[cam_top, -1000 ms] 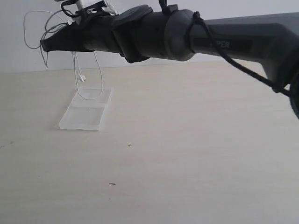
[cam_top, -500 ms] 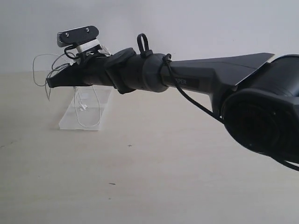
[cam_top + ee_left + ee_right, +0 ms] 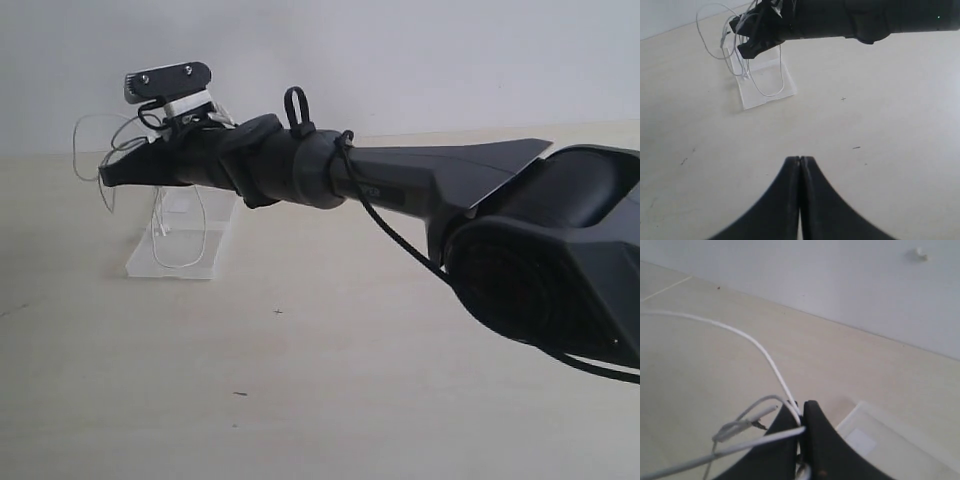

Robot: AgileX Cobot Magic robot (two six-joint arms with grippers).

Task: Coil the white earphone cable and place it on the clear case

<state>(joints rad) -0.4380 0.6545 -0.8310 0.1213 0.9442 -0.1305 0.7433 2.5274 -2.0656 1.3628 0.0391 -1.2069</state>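
Right gripper (image 3: 112,177) was stretched out above the table (image 3: 340,380), its 2 fingers pinched tight on the white earphone cable (image 3: 204,225). In the right wrist view the wire (image 3: 751,343) ran straight into the seam between the closed fingers (image 3: 816,426), with several strands bunched at the tip (image 3: 802,407). Loose loops stood out beyond and above the fingertips, and 1 long loop hung down under the gripper. That loop (image 3: 771,95) dangled over the clear case (image 3: 145,258), which lay flat on the table directly below and slightly behind the gripper tip. Contact between the loop's lowest point and the case could not be made out. A small white label (image 3: 860,441) showed on the case (image 3: 900,445) just beside the fingers. Left gripper (image 3: 800,161) was closed with nothing between its fingers, hovering over bare table, well apart from the case (image 3: 752,100) and from the right gripper (image 3: 746,39).
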